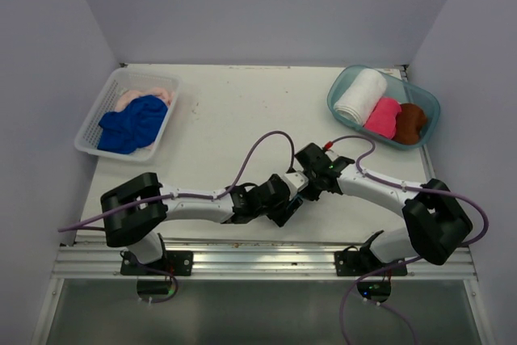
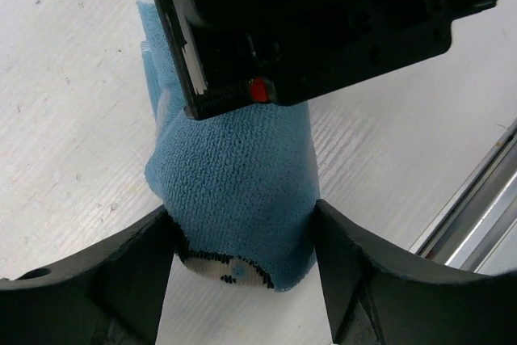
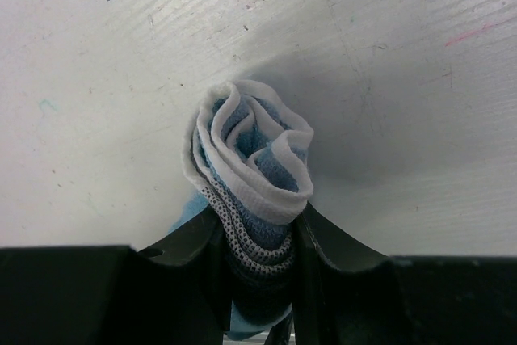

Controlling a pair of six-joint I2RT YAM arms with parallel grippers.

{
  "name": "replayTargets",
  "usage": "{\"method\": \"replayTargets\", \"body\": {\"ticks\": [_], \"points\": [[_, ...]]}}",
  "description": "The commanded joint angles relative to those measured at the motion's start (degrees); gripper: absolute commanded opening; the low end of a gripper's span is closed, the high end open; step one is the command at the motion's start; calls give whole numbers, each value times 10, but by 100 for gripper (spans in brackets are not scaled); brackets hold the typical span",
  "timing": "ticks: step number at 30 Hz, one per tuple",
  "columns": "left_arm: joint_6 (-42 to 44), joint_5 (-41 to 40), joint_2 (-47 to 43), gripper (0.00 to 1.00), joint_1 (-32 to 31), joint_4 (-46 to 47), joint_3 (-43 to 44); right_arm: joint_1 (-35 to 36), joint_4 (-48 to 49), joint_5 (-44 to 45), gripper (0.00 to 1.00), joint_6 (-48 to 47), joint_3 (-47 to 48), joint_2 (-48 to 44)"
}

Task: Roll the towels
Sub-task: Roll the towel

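Pale lilac walls (image 1: 266, 6) are set round a scuffed white desk (image 1: 242, 111). A peach towel (image 1: 145, 90) and royal blue towel (image 1: 133, 123) are heaped in a basket (image 1: 90, 133) at the far left corner. A white towel (image 1: 359, 96), pink towel (image 1: 382, 117) and brown towel (image 1: 409, 121) are kept in a tub (image 1: 342, 85) at the far right. By the middle of the near edge, a rolled light blue towel (image 2: 234, 159) is clamped by the right gripper as the left gripper (image 2: 242, 212) closes on it.

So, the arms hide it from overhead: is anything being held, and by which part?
The right gripper holds the rolled light blue towel just below its spiral end; the left gripper is still closing on the roll's sides.
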Motion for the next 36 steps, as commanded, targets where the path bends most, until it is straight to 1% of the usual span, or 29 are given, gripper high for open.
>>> {"method": "replayTargets", "body": {"ticks": [1, 2, 3, 5, 6, 7, 8, 9, 10, 11, 12, 15, 16, 17, 20, 23, 24, 25, 26, 31, 36], "points": [[5, -14, 18, 68, -2, 34, 21, 0, -19, 0, 14, 9, 16, 3], [1, -13, 23, 66, -2, 34, 18, 1, -19, 0, 15, 10, 12, 2], [-5, -8, 22, 59, -2, 35, 15, 1, -15, 0, 18, 11, 7, 0], [-12, -1, 19, 49, -1, 35, 11, -1, -11, -2, 25, 11, 2, -2], [-23, 9, 16, 36, 2, 35, 9, -1, -9, -2, 30, 11, 0, -3], [-28, 20, 12, 31, 5, 38, 5, -1, -1, -4, 36, 9, -3, -8], [-34, 32, 4, 25, 10, 45, -4, -1, 5, -6, 51, 4, -8, -12], [-49, 62, 0, 16, 23, 49, -10, -1, 11, -6, 57, 0, -9, -16], [-57, 82, -11, 13, 32, 65, -24, -1, 12, -5, 63, -4, -9, -23], [-65, 102, -16, 12, 42, 75, -34, -2, 11, -4, 65, -7, -10, -27], [-82, 148, -20, 9, 67, 85, -43, -2, 12, -3, 66, -9, -11, -31], [-113, 220, -33, 9, 114, 123, -74, -5, 15, 8, 71, -12, -22, -65], [-117, 231, -33, 8, 122, 128, -77, -8, 19, 11, 72, -12, -26, -74], [-121, 238, -28, 8, 127, 133, -80, -9, 22, 16, 73, -15, -33, -95], [-146, 287, -11, 8, 139, 157, -86, -9, 28, 19, 78, -27, -39, -119], [-195, 333, 7, 6, 154, 212, -109, -9, 38, 14, 81, -34, -49, -143], [-226, 352, 11, 5, 162, 228, -117, -9, 45, 11, 82, -33, -57, -158], [-237, 359, 15, 5, 166, 257, -129, -9, 64, 4, 83, -31, -66, -166], [-248, 364, 23, 5, 169, 266, -132, -9, 72, 4, 83, -29, -84, -173], [-285, 375, 31, 4, 183, 287, -147, -9, 93, -3, 84, -36, -115, -209], [-303, 400, 45, 4, 206, 303, -157, -9, 134, -31, 84, -37, -149, -203]]}}
